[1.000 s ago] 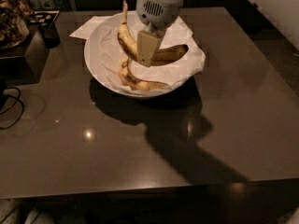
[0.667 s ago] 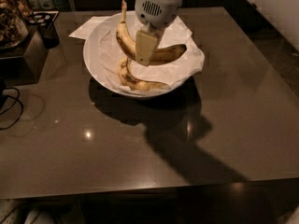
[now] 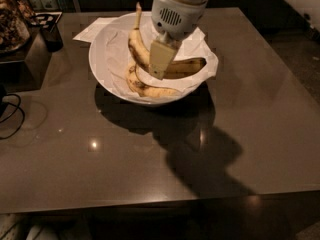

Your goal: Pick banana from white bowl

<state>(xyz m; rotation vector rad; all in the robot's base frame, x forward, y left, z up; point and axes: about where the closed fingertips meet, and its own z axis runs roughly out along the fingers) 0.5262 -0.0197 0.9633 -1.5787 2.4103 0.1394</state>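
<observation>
The white bowl, lined with crinkled white paper, stands at the back middle of the dark table. Over it my gripper holds the plump, curved yellow banana. Its thin stem points up at the back and its other end reaches right toward the rim. A thinner, brown-spotted banana lies along the bowl's near side. My gripper comes down from above over the middle of the bowl. It is closed on the bend of the plump banana and hides that part of it.
A white paper sheet lies under the bowl's back left. A dark box with clutter stands at the table's left edge, and a black cable lies in front of it. The table ends at the front and right.
My gripper has shifted slightly over the bowl, with the plump banana. The bowl and the spotted banana have not moved.
</observation>
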